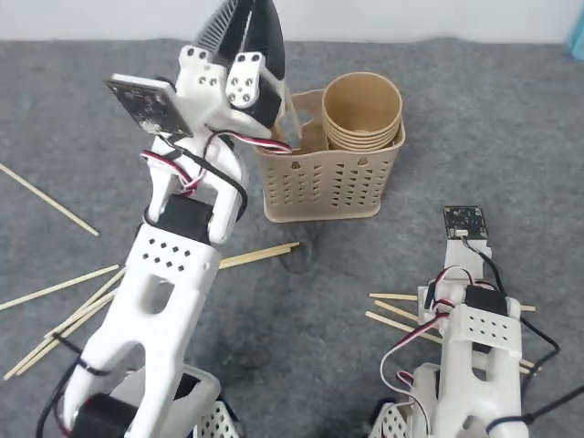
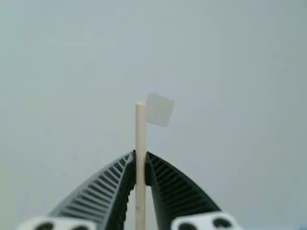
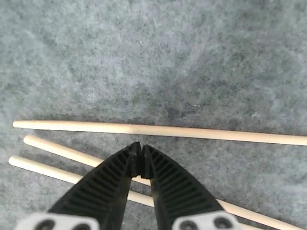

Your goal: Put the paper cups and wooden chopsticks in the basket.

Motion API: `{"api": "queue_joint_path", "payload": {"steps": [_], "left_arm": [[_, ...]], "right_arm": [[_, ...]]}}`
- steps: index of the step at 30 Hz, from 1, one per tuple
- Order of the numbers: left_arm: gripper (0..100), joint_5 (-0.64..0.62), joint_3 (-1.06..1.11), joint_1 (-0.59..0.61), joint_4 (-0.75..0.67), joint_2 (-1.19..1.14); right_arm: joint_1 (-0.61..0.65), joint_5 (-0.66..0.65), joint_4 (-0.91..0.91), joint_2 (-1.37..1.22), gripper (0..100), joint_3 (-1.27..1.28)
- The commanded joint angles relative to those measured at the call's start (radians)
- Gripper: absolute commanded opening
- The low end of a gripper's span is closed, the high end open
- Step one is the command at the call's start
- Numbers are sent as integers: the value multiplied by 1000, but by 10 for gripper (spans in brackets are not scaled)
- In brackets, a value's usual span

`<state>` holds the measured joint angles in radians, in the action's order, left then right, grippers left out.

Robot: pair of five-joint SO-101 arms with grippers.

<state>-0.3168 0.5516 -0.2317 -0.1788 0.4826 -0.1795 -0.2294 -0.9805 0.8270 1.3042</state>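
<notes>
A wooden chopstick (image 2: 140, 129) is clamped upright in the left hand (image 2: 140, 155), raised beside the basket (image 1: 328, 187) at 12 o'clock, where stacked paper cups (image 1: 362, 109) already sit. The right hand (image 3: 140, 148) is closed and empty above loose chopsticks (image 3: 158, 130) on the surface (image 1: 511, 137) at 4 o'clock. The held stick is best lowered end-first into the gap at the cups' 9 o'clock before it is released.

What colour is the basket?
The basket is tan, with small cut-outs; clearest in the high view.

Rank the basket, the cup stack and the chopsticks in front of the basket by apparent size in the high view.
1. Basket
2. Cup stack
3. Chopsticks, thin, partly hidden behind the left arm
</notes>
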Motion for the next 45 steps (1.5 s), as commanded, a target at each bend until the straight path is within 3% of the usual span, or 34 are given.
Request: {"api": "queue_joint_path", "payload": {"steps": [1,8,21,27,29,34,40,45], "left_arm": [[12,-8,31,11,-29,2],[12,-8,200,11,-109,5],[23,-8,392,5,-106,5],[284,-14,380,6,77,21],[323,-15,375,5,147,64],[254,-15,378,12,276,287],[109,-9,369,49,537,664],[18,-9,369,207,675,887]], "right_arm": [[5,-18,5,21,8,-8],[5,-18,5,21,8,-9],[4,-18,7,21,8,-9],[4,-18,8,21,8,-9],[4,-18,10,21,8,-9],[5,-18,12,21,8,-9],[7,-18,12,21,8,-9],[7,-18,8,21,8,-8]]}}
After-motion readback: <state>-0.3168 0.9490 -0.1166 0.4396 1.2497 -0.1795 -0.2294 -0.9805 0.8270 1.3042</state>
